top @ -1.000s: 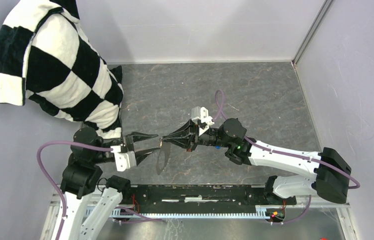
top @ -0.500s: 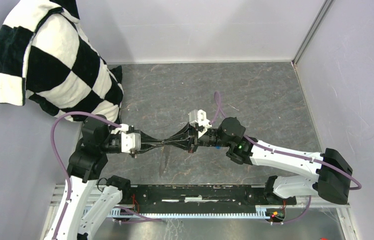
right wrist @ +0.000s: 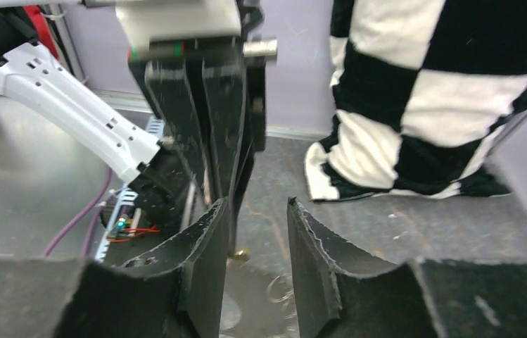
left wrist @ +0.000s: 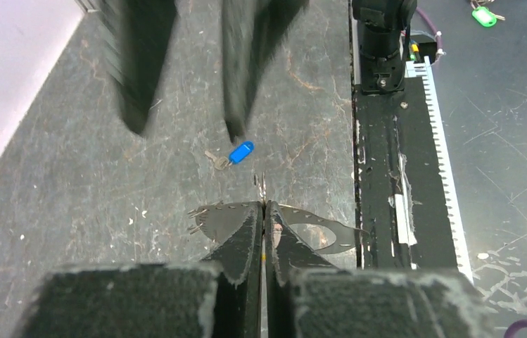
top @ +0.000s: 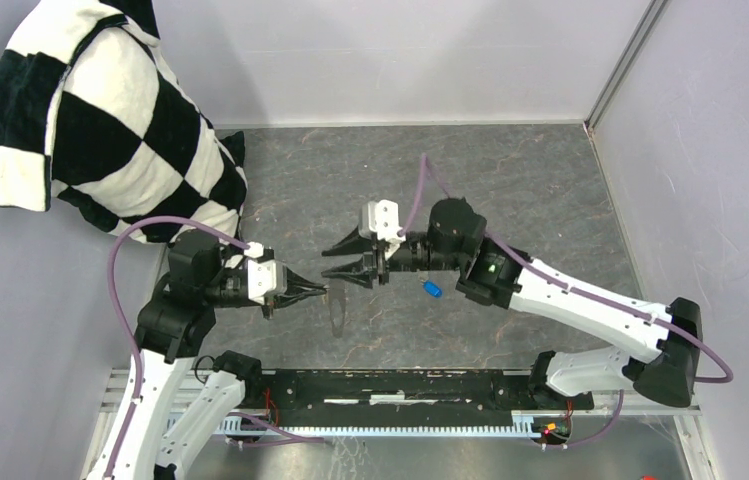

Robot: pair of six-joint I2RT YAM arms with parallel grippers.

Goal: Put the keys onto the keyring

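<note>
My left gripper [top: 320, 291] [left wrist: 264, 206] is shut on the keyring [top: 336, 313], a thin grey loop that hangs from its fingertips well above the table. A sliver of its metal pokes out past the tips. The blue-headed key [top: 432, 289] [left wrist: 240, 152] lies flat on the table, under the right forearm. My right gripper [top: 328, 262] [right wrist: 256, 204] stands open and holds nothing, a short way back from the left fingertips and facing them. A small yellow-gold bit [right wrist: 238, 255] shows below the left fingers; whether it is the yellow key I cannot tell.
A black-and-white checkered cloth [top: 110, 130] [right wrist: 422, 91] is draped at the back left. Pale walls close off the back and right [top: 690, 150]. A black rail [top: 400, 385] runs along the near edge. A green tag [left wrist: 484, 15] lies beyond the rail.
The left gripper moved in and shut on the keyring that the right gripper held. The right gripper then opened and drew back and up, uncovering the blue key.
</note>
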